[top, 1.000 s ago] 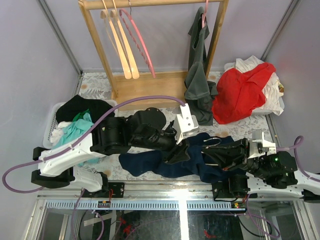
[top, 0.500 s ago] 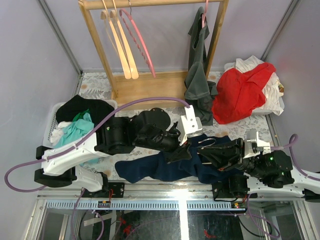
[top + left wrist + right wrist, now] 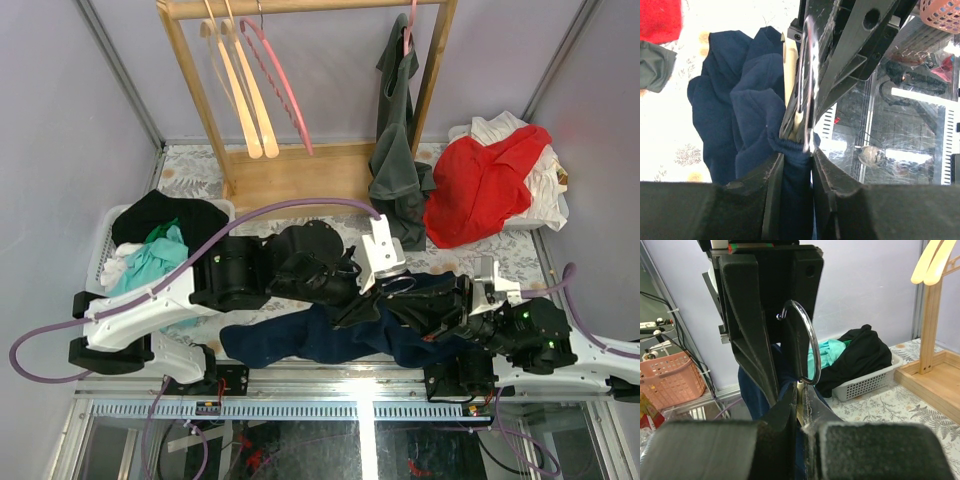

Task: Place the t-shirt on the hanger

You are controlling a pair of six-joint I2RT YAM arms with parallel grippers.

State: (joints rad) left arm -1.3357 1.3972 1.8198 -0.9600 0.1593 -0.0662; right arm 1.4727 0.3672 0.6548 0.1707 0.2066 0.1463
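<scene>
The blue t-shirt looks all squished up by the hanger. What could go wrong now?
1. The t-shirt is bunched up, and the left gripper pinches only a small fold of it, so it might slip out.
2. The right gripper holds the hanger very close to the left gripper, so the two could bump.
3. The metal hook sits close to the cloth and may snag it.
</scene>
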